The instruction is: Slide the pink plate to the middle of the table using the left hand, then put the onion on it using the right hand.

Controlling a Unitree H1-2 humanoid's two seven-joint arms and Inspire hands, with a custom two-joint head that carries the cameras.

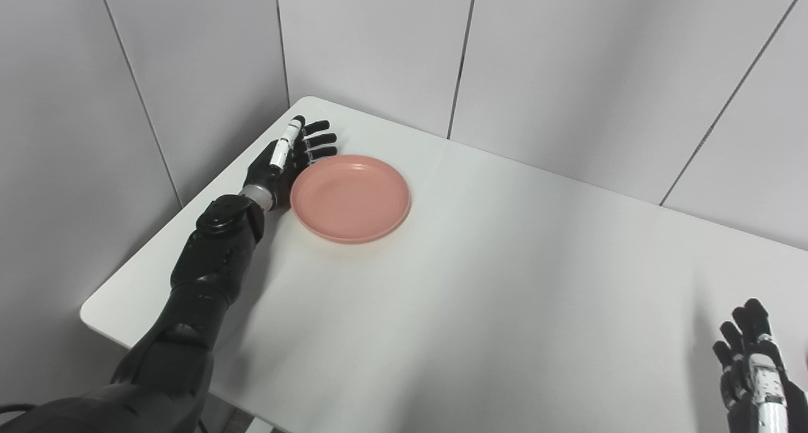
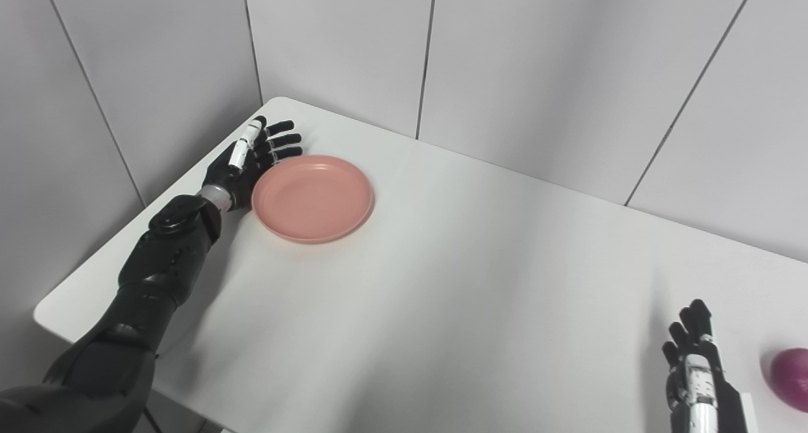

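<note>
The pink plate (image 1: 351, 197) lies flat near the far left corner of the white table (image 1: 492, 281). My left hand (image 1: 289, 155) rests open against the plate's left rim, fingers stretched toward the far edge, holding nothing. A purple onion (image 2: 791, 369) sits at the right edge of the right eye view, cut off by the frame; the left eye view does not show it. My right hand (image 2: 694, 363) stands open and empty near the front right, just left of the onion and apart from it.
Grey panelled walls (image 1: 379, 41) close in the table at the back and left. The table's left corner edge (image 1: 95, 310) runs close beside my left forearm. Bare white tabletop stretches between the plate and my right hand.
</note>
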